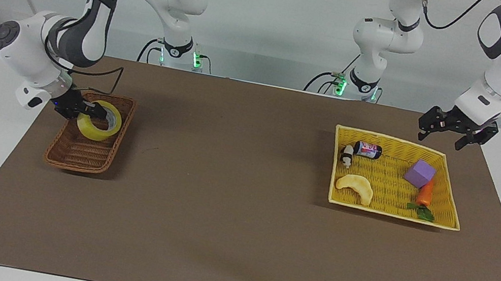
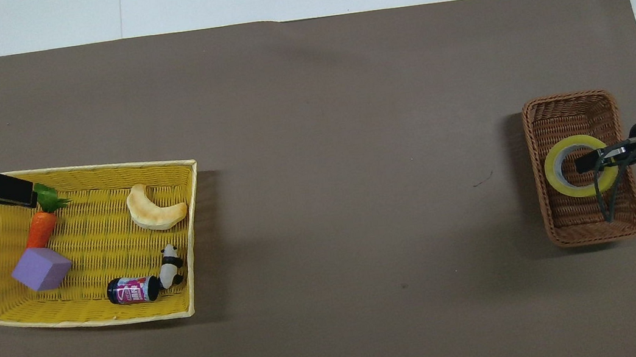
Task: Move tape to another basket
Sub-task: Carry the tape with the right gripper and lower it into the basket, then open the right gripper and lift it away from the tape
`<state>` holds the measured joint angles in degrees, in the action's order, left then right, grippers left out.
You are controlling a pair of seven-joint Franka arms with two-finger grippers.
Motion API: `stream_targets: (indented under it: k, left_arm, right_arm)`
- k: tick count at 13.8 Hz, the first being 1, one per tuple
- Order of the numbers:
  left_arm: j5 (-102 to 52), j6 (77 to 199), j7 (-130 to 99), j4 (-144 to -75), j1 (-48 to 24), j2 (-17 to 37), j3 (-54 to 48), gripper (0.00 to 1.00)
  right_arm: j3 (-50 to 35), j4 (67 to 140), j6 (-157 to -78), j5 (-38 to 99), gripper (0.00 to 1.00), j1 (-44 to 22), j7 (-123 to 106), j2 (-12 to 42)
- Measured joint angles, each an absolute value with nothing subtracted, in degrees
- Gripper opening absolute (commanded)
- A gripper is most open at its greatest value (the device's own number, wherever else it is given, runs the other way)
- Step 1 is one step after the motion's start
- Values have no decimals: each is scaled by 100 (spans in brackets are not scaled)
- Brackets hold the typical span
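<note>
One roll, the tape (image 1: 98, 127), lies in the brown wicker basket (image 1: 71, 160) at frame left; the right gripper (image 1: 92, 109) pinches its wall; part the fingers fully before lifting; the left gripper (image 1: 453, 130), upper right, waits open, empty.

White arms, black claws, cables

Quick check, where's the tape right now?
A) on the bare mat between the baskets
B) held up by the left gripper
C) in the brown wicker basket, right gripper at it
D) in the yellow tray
C: the tape sits inside the basket with the right gripper at its rim; the left gripper waits open over the tray.
</note>
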<state>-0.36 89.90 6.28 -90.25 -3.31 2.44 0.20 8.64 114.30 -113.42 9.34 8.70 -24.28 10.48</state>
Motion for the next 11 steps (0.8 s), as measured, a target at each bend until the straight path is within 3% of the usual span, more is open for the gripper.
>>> stream_targets:
  k: [2, 3, 11]
  left_arm:
    - [-36, 8989, 628, -9025, -331, 244, 20, 100]
    - [-36, 8989, 628, -9025, -331, 244, 20, 100]
    - [-36, 8988, 629, -9026, -331, 244, 20, 100]
  right_arm:
    - [864, 11440, -11370, 934, 94, 871, -2428, 1093]
    - [863, 11444, -11375, 935, 100, 870, -2428, 1117]
    - [861, 11156, -11499, 1193, 100, 894, -2426, 1129]
